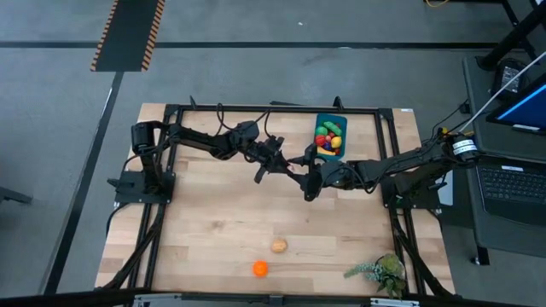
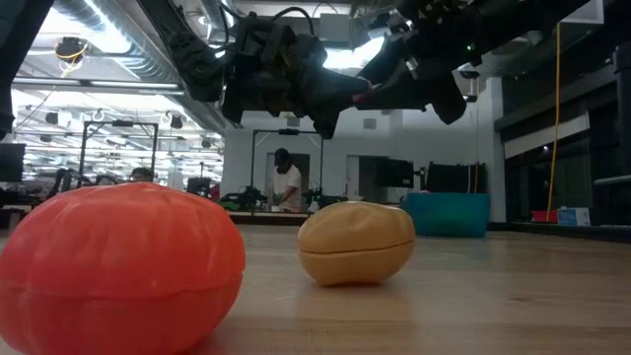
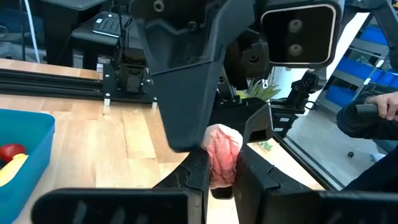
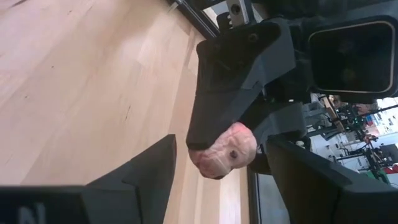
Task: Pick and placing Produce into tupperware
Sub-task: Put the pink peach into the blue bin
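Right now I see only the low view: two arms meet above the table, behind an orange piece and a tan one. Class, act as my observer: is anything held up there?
Observer: Yes. The left claw is shut on a pink wrinkled piece.
Operator: And the right claw?
Observer: The right claw is open, one finger on either side of that piece, with gaps showing.
Operator: Is the tupperware filled?
Observer: From above, the blue tupperware, on the right arm's side of the table, already holds several produce pieces.
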